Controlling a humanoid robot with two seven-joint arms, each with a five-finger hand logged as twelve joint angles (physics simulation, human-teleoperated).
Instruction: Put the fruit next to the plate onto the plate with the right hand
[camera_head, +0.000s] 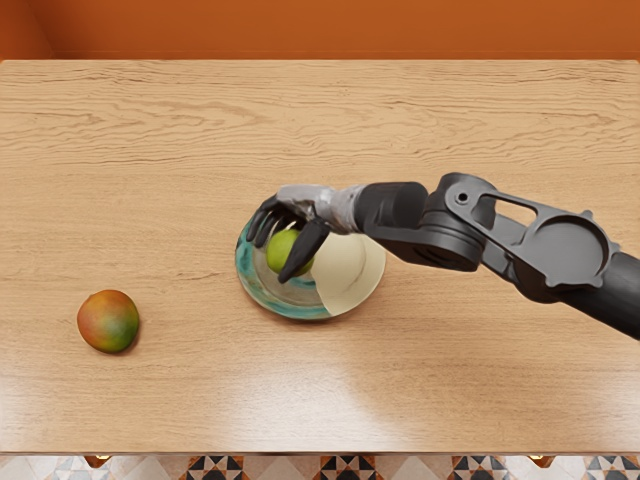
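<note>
Over the plate (355, 290), at its nine o'clock side, the green fruit (282, 250) is gripped by the right hand (296, 220); it should be lowered until seated, then released slowly so rolling is avoided.

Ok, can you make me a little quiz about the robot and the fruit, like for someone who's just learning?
1. True or false: the right hand has its fingers wrapped around the green fruit.
2. Pick one: where is the red-and-green fruit?
A) on the table, left of the plate
B) on the plate
C) in the hand
3. Fill the gap: the green fruit is held over the ____.

Key: 1 true; 2 A; 3 plate.
</note>
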